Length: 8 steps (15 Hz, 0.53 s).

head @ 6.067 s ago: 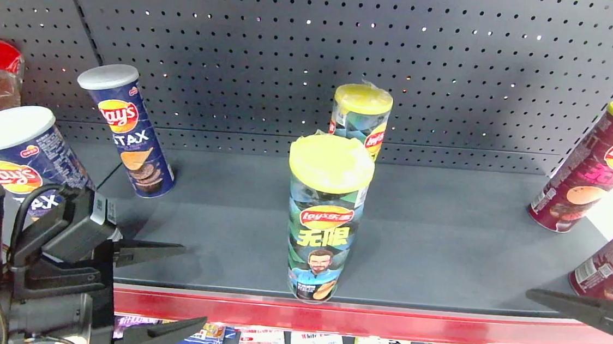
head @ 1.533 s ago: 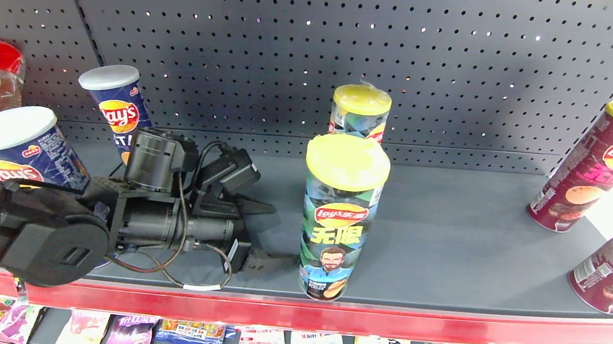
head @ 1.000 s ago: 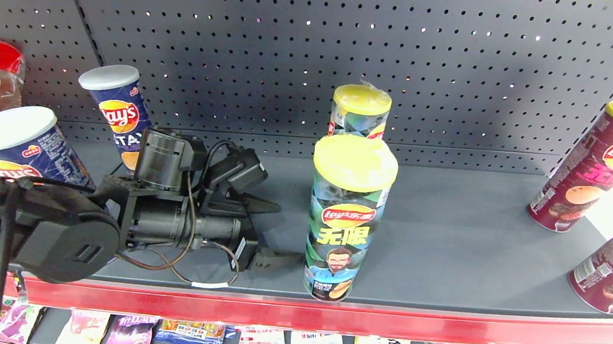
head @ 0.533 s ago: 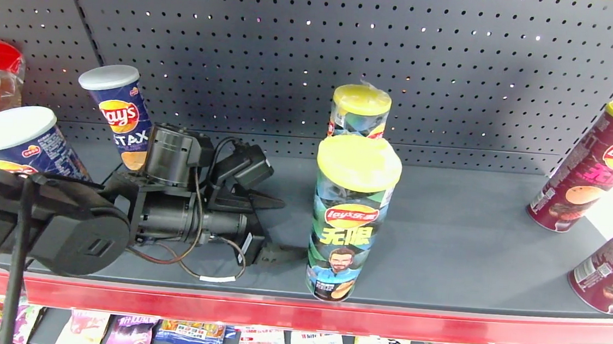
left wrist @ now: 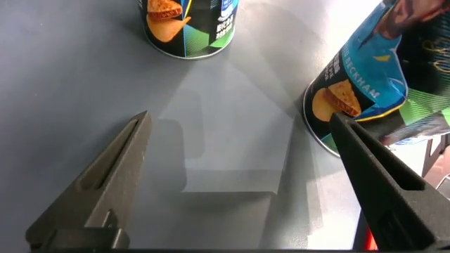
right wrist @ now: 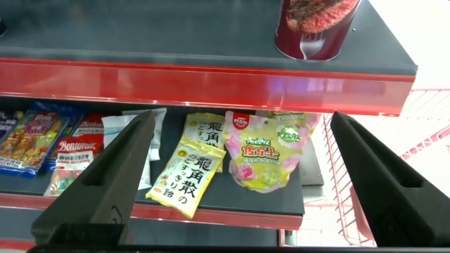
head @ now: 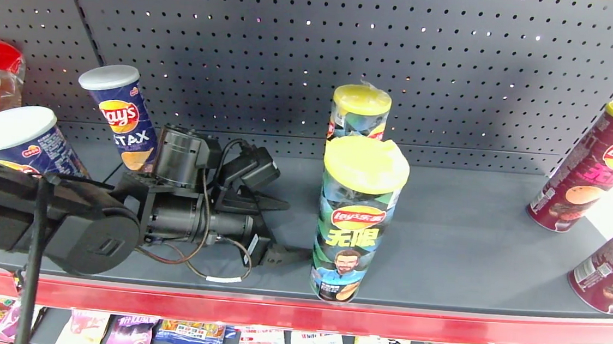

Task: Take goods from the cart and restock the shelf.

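Grey shelf (head: 459, 244) with pegboard behind and a red lip (head: 382, 321) along the front. Since six seconds back the left gripper (head: 295, 231) has swung in from 9 o'clock. It now lies low over the board, fingers spread wide, with its front finger against the base of the front yellow-lid can (head: 360, 220). That can has slid toward 3 o'clock, still upright, right at the lip, with the second yellow-lid can (head: 360, 113) behind it at 12. The right gripper (right wrist: 242, 116) hangs in front of the lip, fingers wide apart, facing the snack bags (right wrist: 204, 169) on the shelf below. Open board runs toward 3 o'clock up to the maroon cans (head: 594, 167). The blue cans (head: 124, 119) crowd the 9 o'clock end.
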Available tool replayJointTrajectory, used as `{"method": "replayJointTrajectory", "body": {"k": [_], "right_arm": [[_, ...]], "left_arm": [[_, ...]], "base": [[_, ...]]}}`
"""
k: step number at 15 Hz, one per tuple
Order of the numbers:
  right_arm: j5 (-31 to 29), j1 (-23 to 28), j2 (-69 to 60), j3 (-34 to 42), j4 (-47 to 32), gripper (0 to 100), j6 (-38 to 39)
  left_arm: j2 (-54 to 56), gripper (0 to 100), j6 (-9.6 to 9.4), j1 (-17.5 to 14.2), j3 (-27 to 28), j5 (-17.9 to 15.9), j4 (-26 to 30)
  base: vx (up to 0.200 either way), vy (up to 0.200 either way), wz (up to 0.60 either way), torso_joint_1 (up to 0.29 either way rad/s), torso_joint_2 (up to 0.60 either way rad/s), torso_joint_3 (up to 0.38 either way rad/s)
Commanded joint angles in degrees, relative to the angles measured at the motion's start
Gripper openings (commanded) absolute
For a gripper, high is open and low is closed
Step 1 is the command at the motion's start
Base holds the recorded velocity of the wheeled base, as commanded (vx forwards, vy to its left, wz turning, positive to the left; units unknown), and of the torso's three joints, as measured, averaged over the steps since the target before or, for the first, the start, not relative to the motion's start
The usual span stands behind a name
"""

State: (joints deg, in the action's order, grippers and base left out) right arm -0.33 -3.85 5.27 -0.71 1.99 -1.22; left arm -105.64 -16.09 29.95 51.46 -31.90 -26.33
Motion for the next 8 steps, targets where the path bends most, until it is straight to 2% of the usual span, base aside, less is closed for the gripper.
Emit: {"method": "replayJointTrajectory", "body": {"k": [1,5,7,8], "right_arm": [[-0.02,-0.01,0.09,0.0,0.03,100,-0.01],[-0.11,-0.01,0.09,0.0,-0.05,100,-0.1],[-0.11,-0.01,0.09,0.0,-0.05,100,-0.19],[-0.02,-0.01,0.09,0.0,-0.05,100,-0.19]], "left_arm": [[-0.09,100,0.01,-0.07,-0.13,0.0,-0.04],[4.04,100,0.01,-2.27,-3.29,0.0,-0.04],[10.19,100,0.01,-2.62,-8.92,0.0,-0.04],[13.71,100,0.01,-1.56,-12.26,0.0,-0.04]], "base": [[0.0,0.0,0.0,0.0,0.0,0.0],[0.0,0.0,0.0,0.0,0.0,0.0],[0.0,0.0,0.0,0.0,0.0,0.0],[0.0,0.0,0.0,0.0,0.0,0.0]]}}
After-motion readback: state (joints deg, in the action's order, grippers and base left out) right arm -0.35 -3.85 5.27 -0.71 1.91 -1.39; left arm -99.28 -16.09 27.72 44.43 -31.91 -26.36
